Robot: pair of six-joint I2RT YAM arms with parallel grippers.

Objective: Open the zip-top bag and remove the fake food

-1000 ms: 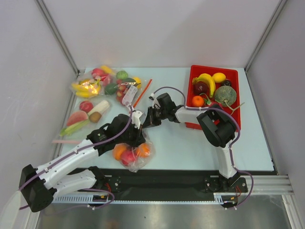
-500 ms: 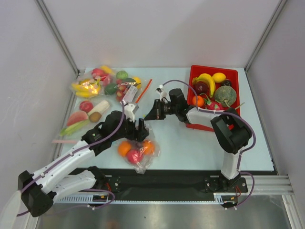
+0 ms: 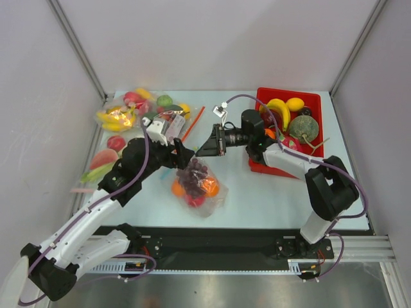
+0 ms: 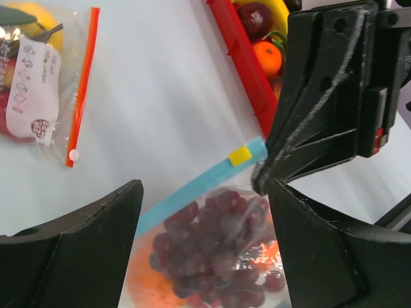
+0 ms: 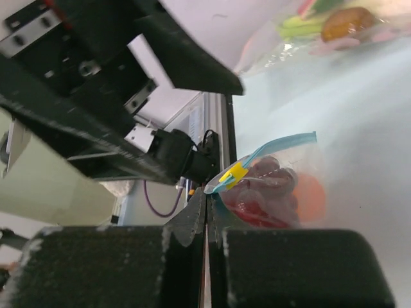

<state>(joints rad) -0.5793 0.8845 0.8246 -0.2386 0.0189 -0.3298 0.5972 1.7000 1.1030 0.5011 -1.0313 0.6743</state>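
Seen from above, a pale table (image 3: 270, 199) holds a clear zip-top bag (image 3: 199, 186) near its middle, in front of both arms. Inside the bag is the fake food (image 4: 212, 250): a dark purple grape bunch lying over orange and red fruit. A blue-green zip strip (image 4: 192, 189) with a small yellow tab (image 4: 239, 155) runs along the bag's mouth. The right gripper (image 5: 207, 204), its jaws pressed together, pinches the bag at the strip's end beside the tab. The left gripper (image 4: 204, 192) is spread wide, one finger on each side of the bag's mouth; whether they touch the plastic cannot be told. A red bin (image 3: 319, 128) of fruit sits to the right, and a bag with a red strip (image 4: 80, 83) lies further left
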